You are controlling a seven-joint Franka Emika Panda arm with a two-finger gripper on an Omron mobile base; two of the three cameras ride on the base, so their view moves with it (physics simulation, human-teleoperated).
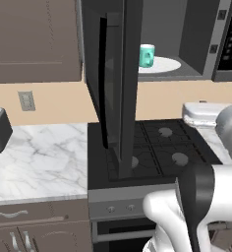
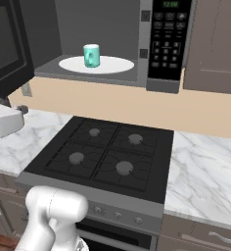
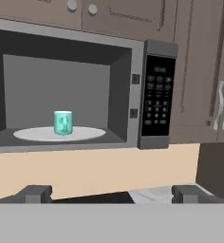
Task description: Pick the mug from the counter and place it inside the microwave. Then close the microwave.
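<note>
We see flat, even rendered light with no visible source and no glare. The microwave (image 3: 133, 95) cavity is dim grey, yet the mug (image 3: 63, 123) and white turntable plate (image 2: 97, 64) inside read clearly. The marble tabletop (image 1: 39, 160) is bright; the stovetop (image 2: 105, 152) stays matte black. Shadows are faint and soft. Edges look slightly soft and low-resolution, without lens distortion.
</note>
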